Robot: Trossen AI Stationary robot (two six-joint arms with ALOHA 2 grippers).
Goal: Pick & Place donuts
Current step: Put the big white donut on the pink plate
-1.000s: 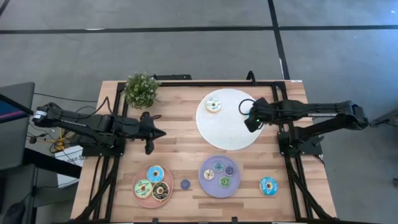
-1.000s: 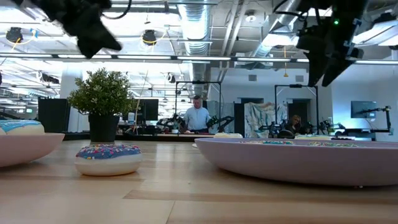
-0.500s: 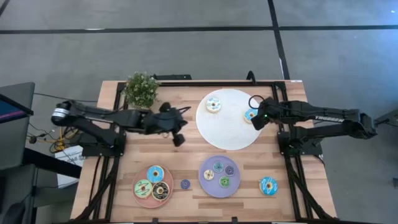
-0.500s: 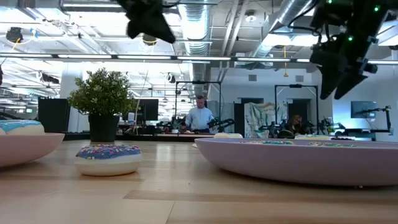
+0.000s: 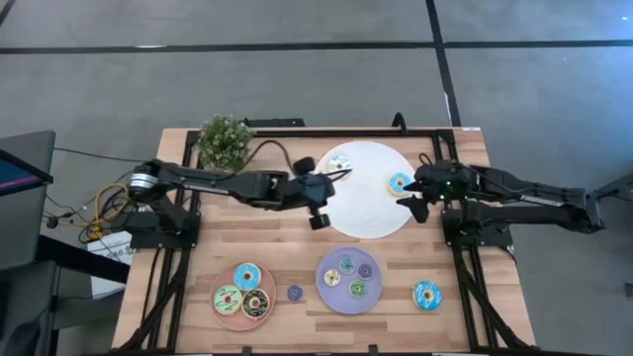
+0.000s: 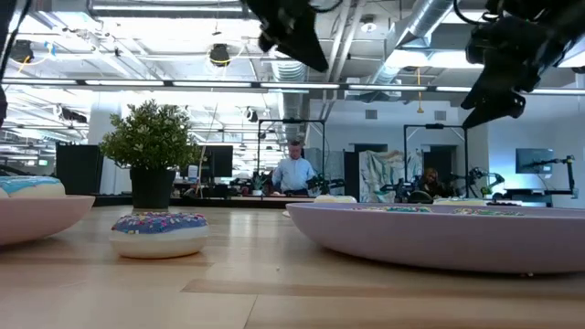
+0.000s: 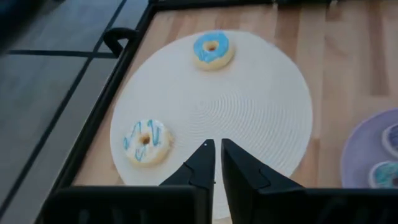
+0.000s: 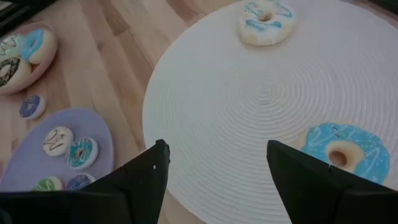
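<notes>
A round white mat [image 5: 361, 208] lies at the far middle of the table. Two donuts rest on it: a white one with blue stripes [image 5: 339, 162] [image 7: 146, 141] and a blue-iced one [image 5: 400, 182] [image 8: 341, 149]. My left gripper [image 5: 317, 220] [image 7: 217, 146] hovers shut and empty above the mat's left rim, short of the white donut. My right gripper [image 5: 414, 210] [image 8: 214, 152] hangs open above the mat's right rim. Nothing is between its fingers, and the blue donut lies just beyond one fingertip.
A pink plate [image 5: 219, 311] near the front left carries three donuts. A purple plate [image 5: 331, 296] at the front middle holds several tiny ones. A tiny purple donut [image 5: 295, 293] and a blue donut [image 5: 427, 295] lie on the bare wood. A potted plant [image 5: 225, 141] stands far left.
My left gripper has swung from beside the plant toward the table's right, rising a little and rolling, and is now over the mat's left rim. My right gripper has turned almost in place over the mat's right rim, uncovering the blue donut, which stays on the mat.
</notes>
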